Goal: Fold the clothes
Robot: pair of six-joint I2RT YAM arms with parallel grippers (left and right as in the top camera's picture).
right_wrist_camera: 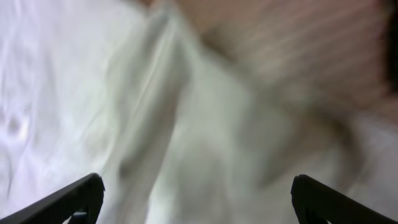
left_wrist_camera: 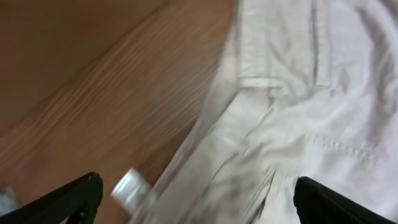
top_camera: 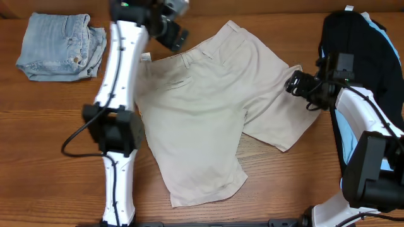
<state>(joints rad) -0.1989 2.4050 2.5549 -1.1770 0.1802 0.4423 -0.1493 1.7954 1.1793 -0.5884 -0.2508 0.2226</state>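
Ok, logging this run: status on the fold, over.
Left gripper open, near waistband. Right gripper open, at a leg's edge. Khaki shorts spread flat, unfolded. Denim shorts, dark garments clear of them.

A pair of faded blue denim shorts [top_camera: 60,47] lies folded into a rumpled, roughly square bundle near the back left corner of the wooden counter [top_camera: 50,157]. Its waistband end and a pocket seam face up (a small brownish patch shows near the bundle's right side). By the right edge, toward the back right corner, a black garment [top_camera: 356,47] sits heaped in a dark mound. A light-blue garment [top_camera: 344,135] touches it, showing as a pale strip along the mound's back rim and again farther forward beside the right edge. In the overhead view the counter's brown grain runs from left to right.
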